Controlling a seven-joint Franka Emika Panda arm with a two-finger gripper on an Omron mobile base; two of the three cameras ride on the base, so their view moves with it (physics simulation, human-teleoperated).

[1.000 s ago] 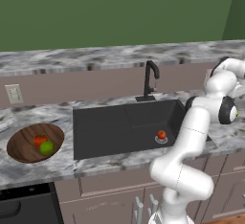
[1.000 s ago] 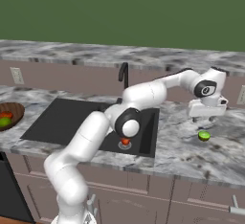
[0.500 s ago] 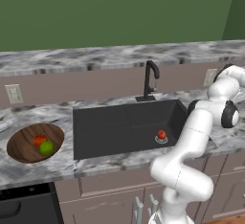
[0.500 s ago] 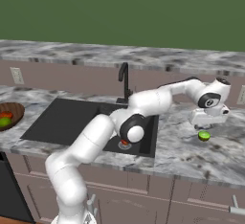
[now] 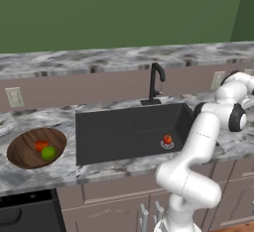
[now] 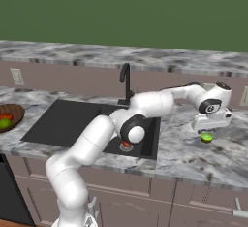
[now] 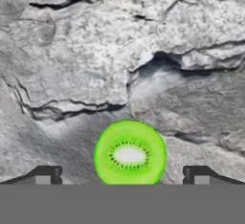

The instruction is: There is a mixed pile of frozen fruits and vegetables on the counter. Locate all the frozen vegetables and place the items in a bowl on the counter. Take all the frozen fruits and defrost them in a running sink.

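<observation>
Well, far left on the grey-and-white marbled stone counter (image 5: 124, 166) sat the wide shallow bowl of dark brown grained wood (image 5: 25, 154), and inside it the red-orange tomato-like lump (image 5: 41, 145) and the plain bright green ball (image 5: 48, 152) lay touching each other. Moving right, the large dark grey rectangular sink (image 5: 106, 134) held the small glossy red ball (image 5: 167, 139), parked right on the round silver drain, with the thin black curved faucet (image 5: 155, 82) standing behind the basin. Further right, past the sink's edge, the white arm's two-finger gripper (image 6: 207, 130) hung low just over the flattish green kiwi half (image 6: 207, 137), which lay alone on the stone. From the hand camera that kiwi half (image 7: 129, 153) showed its bright cut face pointing straight up at the lens, pale core and dark seeds in the middle; its outline was near round, so no long axis could be picked out. The two dark fingertips (image 7: 45, 175) stood spread wide, one on either side of the fruit, clear of it, grasping nothing.
</observation>
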